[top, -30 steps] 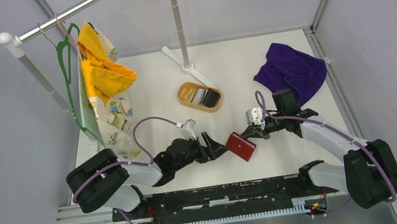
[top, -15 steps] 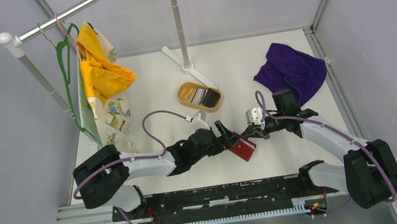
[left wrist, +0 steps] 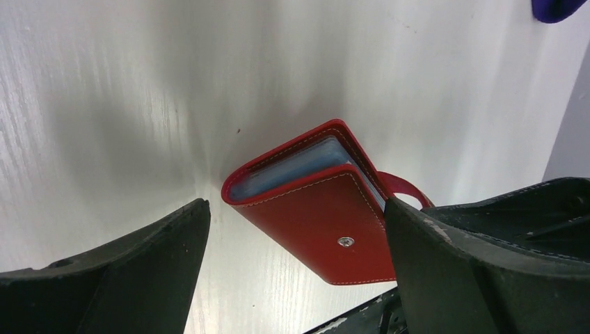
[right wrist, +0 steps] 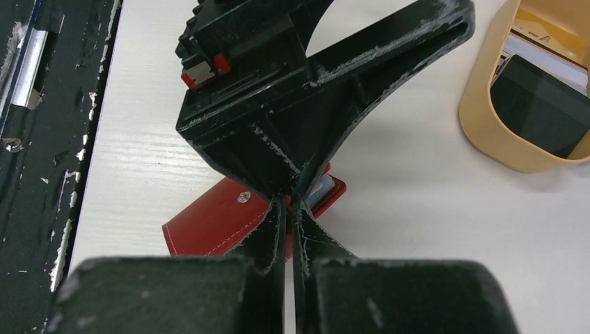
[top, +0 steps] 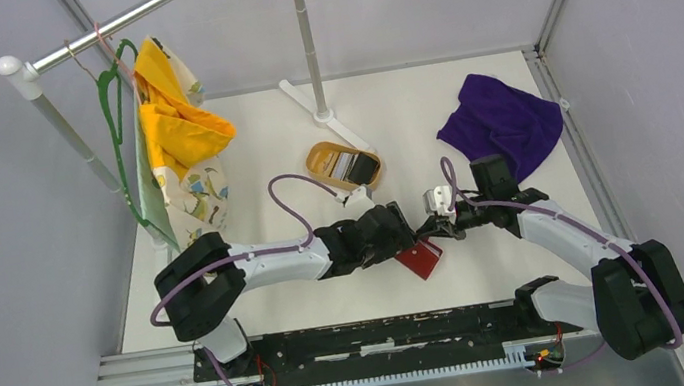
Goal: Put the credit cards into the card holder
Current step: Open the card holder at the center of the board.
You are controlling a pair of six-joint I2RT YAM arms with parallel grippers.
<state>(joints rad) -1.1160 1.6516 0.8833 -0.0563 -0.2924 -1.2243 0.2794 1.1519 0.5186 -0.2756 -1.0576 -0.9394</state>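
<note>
Folded red card holder [top: 420,259] on a white tabletop [top: 272,152], flanked by two robot arms.

From above: shows the left jaws spread fully wide over the holder's left end, gripping nothing, and the right jaws closed tight at its far corner; also shows the credit cards [top: 355,167] well apart, lying in a tan tray [top: 310,162]. From the left wrist: looks down on the holder framed between the open jaws, clear sleeves visible along its edge, snap tab [left wrist: 407,189] arching up to the right. From the right wrist: shows the shut jaws meeting right at that tab, seemingly pinching it. Could shove or twist the holder by closing the left jaws off-centre; could yank the thin tab loose; could end with the holder folded and no pocket reachable.
</note>
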